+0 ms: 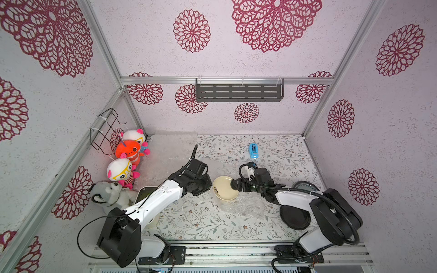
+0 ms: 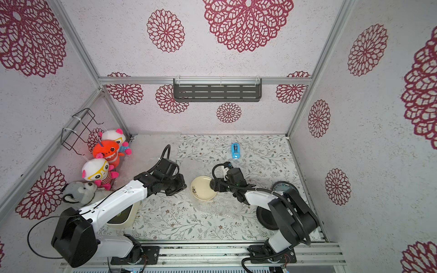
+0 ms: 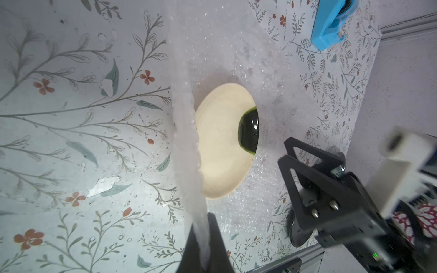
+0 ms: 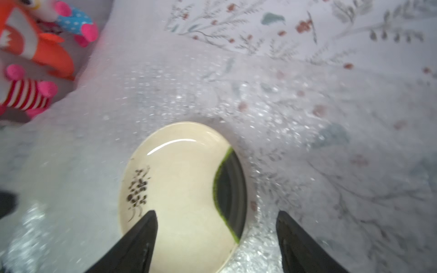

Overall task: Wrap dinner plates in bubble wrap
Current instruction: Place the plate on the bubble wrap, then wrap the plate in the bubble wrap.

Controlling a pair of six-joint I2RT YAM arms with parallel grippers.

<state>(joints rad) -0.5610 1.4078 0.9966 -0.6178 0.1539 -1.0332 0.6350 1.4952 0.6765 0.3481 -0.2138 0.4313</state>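
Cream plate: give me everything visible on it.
The cream plate is round, glossy, ceramic-looking, with a small dark floral mark near one edge and a dark, green-edged patch opposite. It lies face up on the bubble wrap, unwrapped. The right gripper stands open across its rim; contact is unclear.

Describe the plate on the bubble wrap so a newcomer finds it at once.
On the floral table, find the bubble wrap in the middle. The cream plate lies on it; unlike the black plate and blue-grey plate beside the right arm, it bears a small dark sprig.
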